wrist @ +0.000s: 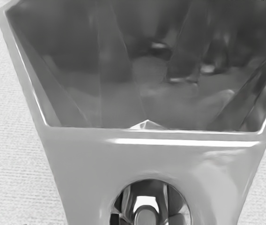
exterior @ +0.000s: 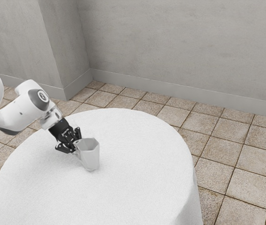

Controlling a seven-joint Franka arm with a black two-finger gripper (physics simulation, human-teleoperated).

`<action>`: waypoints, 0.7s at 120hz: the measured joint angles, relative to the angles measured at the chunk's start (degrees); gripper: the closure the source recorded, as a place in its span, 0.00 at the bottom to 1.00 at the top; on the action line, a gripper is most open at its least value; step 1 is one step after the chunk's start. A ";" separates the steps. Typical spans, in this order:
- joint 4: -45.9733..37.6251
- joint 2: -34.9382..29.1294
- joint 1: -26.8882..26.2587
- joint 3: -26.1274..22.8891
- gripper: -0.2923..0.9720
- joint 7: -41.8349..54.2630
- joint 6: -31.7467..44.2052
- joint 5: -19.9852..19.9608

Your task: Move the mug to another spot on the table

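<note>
A pale grey faceted mug [exterior: 90, 154] is about midway across the round white-clothed table [exterior: 142, 187], leaning slightly, its base at or just above the cloth. My black gripper [exterior: 75, 145] comes in from the exterior view's left and is shut on the mug's near side, at its handle. The wrist view looks straight into the mug [wrist: 142, 154] from close up. Its shiny inner walls are visible, and the handle loop [wrist: 148, 208] lies right under my hand.
The table's edge runs well away to the exterior view's left of the mug. The cloth stretches wide toward the right and the front. Tiled floor [exterior: 226, 140] and grey walls surround the table.
</note>
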 joint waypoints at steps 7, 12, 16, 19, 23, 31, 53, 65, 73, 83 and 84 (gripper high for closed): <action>0.02 0.36 0.00 -0.37 0.74 0.26 0.20 0.07; 0.06 0.87 -0.04 -0.57 0.66 0.36 0.21 0.23; 0.08 1.10 -0.03 -0.65 0.60 0.43 0.22 0.32; 0.08 1.20 -0.02 -0.68 0.56 0.48 0.22 0.38; 0.09 1.28 -0.02 -0.71 0.51 0.56 0.23 0.44; 0.10 1.35 -0.01 -0.73 0.44 0.68 0.23 0.52; 0.25 1.30 0.01 -0.74 0.32 0.97 0.17 0.61; 0.66 1.27 0.01 -0.73 0.29 1.10 0.16 0.62; 1.08 1.18 0.02 -0.66 0.27 1.17 0.16 0.64; 1.61 0.96 0.11 -0.38 0.26 1.26 0.08 0.76; 1.68 0.94 0.12 -0.36 0.26 1.26 0.06 0.78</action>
